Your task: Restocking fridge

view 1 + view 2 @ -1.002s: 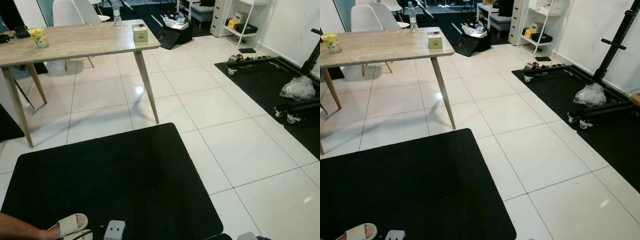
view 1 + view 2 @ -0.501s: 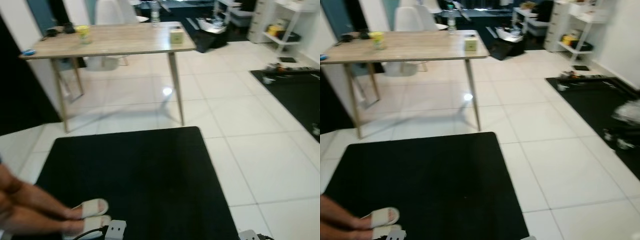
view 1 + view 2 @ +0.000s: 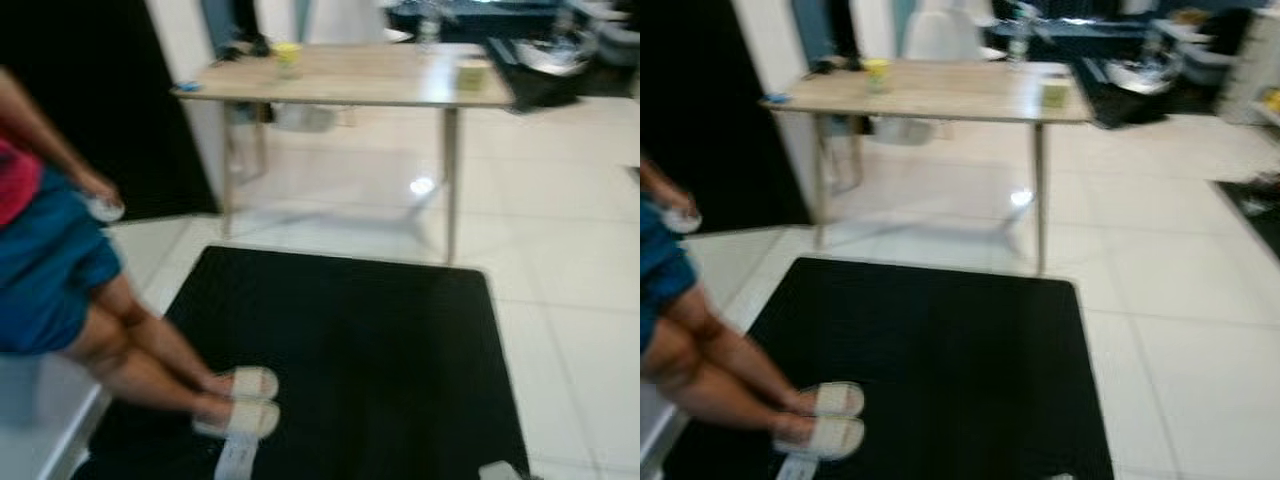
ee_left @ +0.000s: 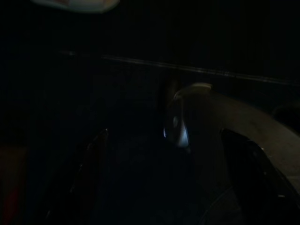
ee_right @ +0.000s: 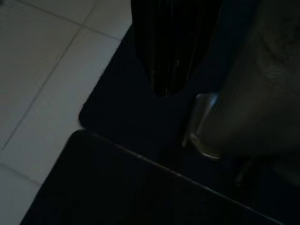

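The picture is blurred. A wooden table (image 3: 370, 88) stands ahead beyond a black floor mat (image 3: 350, 350). On it are a yellow cup (image 3: 287, 57), a small pale box (image 3: 470, 73) and a clear bottle (image 3: 429, 30) at the far edge. My left arm (image 3: 235, 458) and right arm (image 3: 497, 470) hang idle at the bottom edge. The left wrist view is very dark. In the right wrist view the mat's corner (image 5: 108, 122) meets white tiles (image 5: 42, 70).
A person in blue shorts (image 3: 45, 265) stands leaning at the left by a pale wall (image 3: 40, 420), with sandalled feet (image 3: 240, 400) on the mat and a small white thing in one hand (image 3: 103, 208). A dark wall area (image 3: 90, 100) lies behind. White tiles (image 3: 580, 250) stretch to the right.
The camera has swung to the left: the table and mat slid right in the picture, and the standing person and dark wall area came into view. The arms still hang low.
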Available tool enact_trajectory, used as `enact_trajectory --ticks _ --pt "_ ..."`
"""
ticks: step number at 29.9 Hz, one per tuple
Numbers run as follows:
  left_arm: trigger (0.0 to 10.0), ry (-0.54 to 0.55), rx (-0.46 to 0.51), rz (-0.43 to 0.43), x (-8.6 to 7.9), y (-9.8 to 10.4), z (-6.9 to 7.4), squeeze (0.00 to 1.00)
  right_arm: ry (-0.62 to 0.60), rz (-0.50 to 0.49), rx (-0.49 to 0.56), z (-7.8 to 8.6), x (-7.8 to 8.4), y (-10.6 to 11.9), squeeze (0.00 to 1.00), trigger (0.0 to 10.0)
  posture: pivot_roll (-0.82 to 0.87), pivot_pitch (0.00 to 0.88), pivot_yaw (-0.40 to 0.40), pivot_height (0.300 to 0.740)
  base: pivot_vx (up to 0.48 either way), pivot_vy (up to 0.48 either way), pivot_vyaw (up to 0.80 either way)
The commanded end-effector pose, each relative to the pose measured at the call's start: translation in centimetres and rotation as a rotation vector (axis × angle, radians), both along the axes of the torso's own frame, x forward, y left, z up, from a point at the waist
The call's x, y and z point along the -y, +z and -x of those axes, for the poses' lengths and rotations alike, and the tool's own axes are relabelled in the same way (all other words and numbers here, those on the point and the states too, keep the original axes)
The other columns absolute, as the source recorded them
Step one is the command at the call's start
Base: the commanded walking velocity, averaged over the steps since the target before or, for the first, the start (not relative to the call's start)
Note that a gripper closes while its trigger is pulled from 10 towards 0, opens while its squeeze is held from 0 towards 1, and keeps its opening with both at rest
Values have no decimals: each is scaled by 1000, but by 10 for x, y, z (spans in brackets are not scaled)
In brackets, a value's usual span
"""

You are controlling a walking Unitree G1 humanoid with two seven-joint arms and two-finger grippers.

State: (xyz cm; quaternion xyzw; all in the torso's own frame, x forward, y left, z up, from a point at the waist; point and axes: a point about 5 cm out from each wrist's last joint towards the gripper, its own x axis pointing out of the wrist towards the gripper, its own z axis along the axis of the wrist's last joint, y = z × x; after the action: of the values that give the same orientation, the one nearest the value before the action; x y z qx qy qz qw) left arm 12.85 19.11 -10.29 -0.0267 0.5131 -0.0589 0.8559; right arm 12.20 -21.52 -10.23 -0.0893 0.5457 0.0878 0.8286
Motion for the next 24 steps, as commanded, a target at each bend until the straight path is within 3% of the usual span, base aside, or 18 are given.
enact_trajectory --ticks 1,14,24 --pt "10000 -13 -15 11 5 -2 2 0 -3 5 -22 8 0 -2 0 10000 32 0 -29 740 0 0 0" --pt "10000 -36 -15 11 5 -1 3 0 6 22 -31 11 0 -3 0 10000 27 0 -27 740 0 0 0" --pt "10000 -47 -18 9 5 -2 4 0 8 24 -28 9 1 -3 0 10000 29 0 -29 740 264 0 0"
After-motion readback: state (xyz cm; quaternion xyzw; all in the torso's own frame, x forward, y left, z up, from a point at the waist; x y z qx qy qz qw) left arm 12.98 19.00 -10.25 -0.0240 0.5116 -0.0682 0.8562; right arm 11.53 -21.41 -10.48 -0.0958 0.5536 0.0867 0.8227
